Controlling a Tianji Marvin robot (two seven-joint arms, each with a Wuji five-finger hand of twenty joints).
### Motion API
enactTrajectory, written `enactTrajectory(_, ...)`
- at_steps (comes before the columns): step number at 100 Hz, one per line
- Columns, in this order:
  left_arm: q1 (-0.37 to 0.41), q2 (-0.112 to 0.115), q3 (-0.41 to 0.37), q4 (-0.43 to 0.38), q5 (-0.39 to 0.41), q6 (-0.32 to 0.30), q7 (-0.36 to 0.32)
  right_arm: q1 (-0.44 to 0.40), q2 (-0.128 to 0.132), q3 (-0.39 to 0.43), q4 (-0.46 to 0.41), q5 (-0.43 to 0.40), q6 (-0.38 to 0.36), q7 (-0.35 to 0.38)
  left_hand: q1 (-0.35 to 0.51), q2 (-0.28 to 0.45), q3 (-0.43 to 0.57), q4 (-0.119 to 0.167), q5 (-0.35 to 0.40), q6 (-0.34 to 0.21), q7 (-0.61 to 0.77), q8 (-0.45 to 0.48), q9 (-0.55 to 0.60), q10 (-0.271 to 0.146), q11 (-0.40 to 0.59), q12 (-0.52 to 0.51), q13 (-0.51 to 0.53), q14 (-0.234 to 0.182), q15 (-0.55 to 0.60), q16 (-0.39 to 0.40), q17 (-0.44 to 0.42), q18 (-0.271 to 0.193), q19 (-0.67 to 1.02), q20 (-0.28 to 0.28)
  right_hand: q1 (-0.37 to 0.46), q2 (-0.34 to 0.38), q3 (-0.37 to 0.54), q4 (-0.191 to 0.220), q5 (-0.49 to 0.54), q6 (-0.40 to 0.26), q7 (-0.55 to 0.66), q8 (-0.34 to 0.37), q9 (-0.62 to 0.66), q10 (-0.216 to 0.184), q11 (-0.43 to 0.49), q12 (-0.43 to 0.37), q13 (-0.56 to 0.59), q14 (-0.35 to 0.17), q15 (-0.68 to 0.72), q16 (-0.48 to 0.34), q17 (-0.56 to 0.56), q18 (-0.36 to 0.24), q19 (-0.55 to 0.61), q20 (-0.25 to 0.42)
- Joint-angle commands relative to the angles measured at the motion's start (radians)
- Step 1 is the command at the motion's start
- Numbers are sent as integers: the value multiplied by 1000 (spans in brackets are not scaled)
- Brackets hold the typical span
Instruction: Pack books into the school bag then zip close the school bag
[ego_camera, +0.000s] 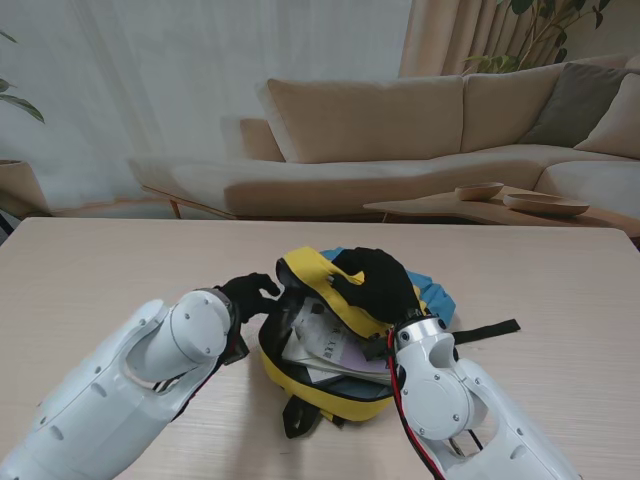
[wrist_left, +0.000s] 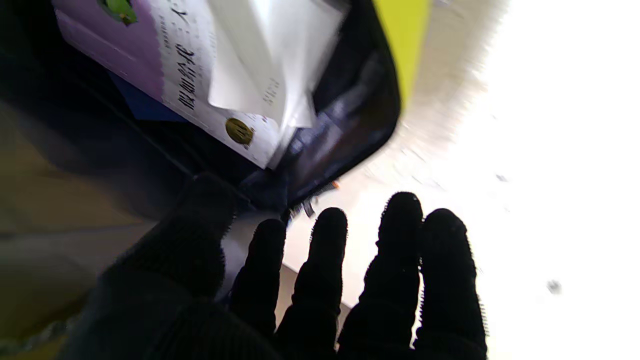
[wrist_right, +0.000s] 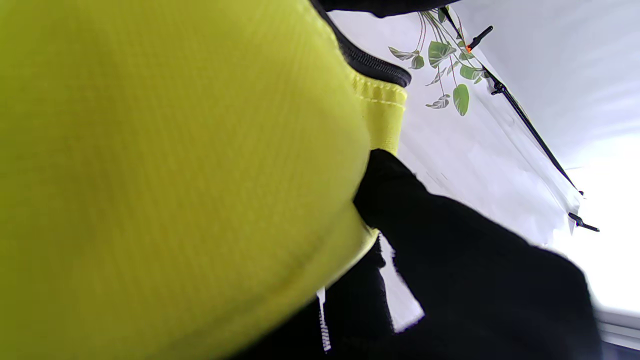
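yellow school bag (ego_camera: 330, 395) unzipped, books (ego_camera: 325, 345) inside

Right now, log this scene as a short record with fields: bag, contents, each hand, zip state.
bag: yellow fabric school bag with black zip trim, lying on the light wooden table
contents: white and purple printed books inside the open mouth
left hand: black-gloved left hand at the bag's rim, fingers apart, holding nothing visible
right hand: black-gloved right hand gripping the bag's yellow top flap, lifting it
zip state: open, not yet closed
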Motion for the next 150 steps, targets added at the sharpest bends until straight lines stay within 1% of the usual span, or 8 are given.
enactTrajectory(1, 54, 24, -24, -37, 16, -9, 15, -6, -5, -2, -13, 5, -10, 30, -16, 16, 20, 34, 5, -20, 15, 19, -32, -12, -17, -14, -34, 2, -29, -18, -37, 18, -28, -22, 61, 62, 26, 14, 77, -286, 75, 44, -20, 0, 1, 15, -25, -13, -14, 7, -17, -3, 20, 9)
enactTrajectory(20, 217, 27, -167, -139, 176, -79, 28, -11, 19, 5, -32, 17, -16, 143, -40, 3, 24, 37, -7, -40, -22, 26, -55, -32, -63, -30, -87, -15, -125, -60, -99, 16, -138, -72, 68, 78, 8, 23, 66, -283, 77, 41, -44, -5, -5, 17, -51, -21, -28, 3, -38, -13, 5, 3)
enactTrajectory(40, 316, 22, -288, -186, 220, -163, 39, -6, 48, -5, -27, -7, -43, 253, -60, 20, -6, 37, -36, -69, -61, 13, -112, -61, -117, -57, -173, -60, -217, -100, -186, -8, -253, -113, 73, 90, -11, 32, 59, -285, 79, 44, -48, -11, -10, 18, -55, -27, -41, -3, -44, -18, -4, -1)
enactTrajectory(100, 376, 18, -390, -184, 225, -312, 48, 40, 96, -124, 69, -99, -45, 425, -56, 30, -48, 44, -43, -81, -106, -10, -155, -78, -180, -86, -238, -95, -312, -116, -244, -44, -393, -102, 70, 91, -32, 48, 22, -297, 66, 10, -59, -27, -23, 16, -59, -38, -52, -6, -45, -28, -12, -7)
enactTrajectory(116, 382, 19, -392, -188, 240, -343, 47, 53, 101, -157, 101, -112, -42, 438, -57, 28, -49, 44, -44, -85, -110, -12, -165, -83, -187, -88, -250, -102, -328, -118, -253, -50, -419, -100, 54, 62, -20, 41, -21, -309, 74, -93, -69, -33, -28, 6, -63, -41, -55, -6, -45, -33, -14, -10)
enactTrajectory(135, 388, 27, -402, -193, 225, -392, 4, 61, 113, -171, 114, -138, -46, 474, -56, 37, -58, 43, -49, -99, -112, -11, -185, -92, -198, -91, -285, -119, -362, -127, -278, -68, -487, -101, -141, -84, 88, 36, -265, -231, 9, -353, -168, -71, -53, -17, -111, -56, -93, -20, -69, -50, -45, -27)
enactTrajectory(142, 390, 28, -405, -195, 228, -404, -3, 63, 121, -170, 111, -160, -57, 500, -55, 40, -63, 43, -50, -101, -113, -10, -188, -92, -201, -92, -289, -122, -370, -129, -279, -70, -503, -99, -278, -49, 100, 135, -302, -128, -176, -287, -226, -89, -61, -31, -151, -67, -125, -33, -89, -62, -66, -40)
enactTrajectory(150, 393, 28, -405, -195, 240, -420, -1, 61, 129, -164, 99, -195, -69, 525, -53, 39, -66, 44, -46, -105, -112, -8, -186, -96, -203, -91, -289, -124, -376, -129, -278, -73, -515, -96, -314, -51, -17, 123, -394, -81, -251, -296, -310, -106, -77, -41, -206, -86, -169, -51, -119, -76, -100, -57)
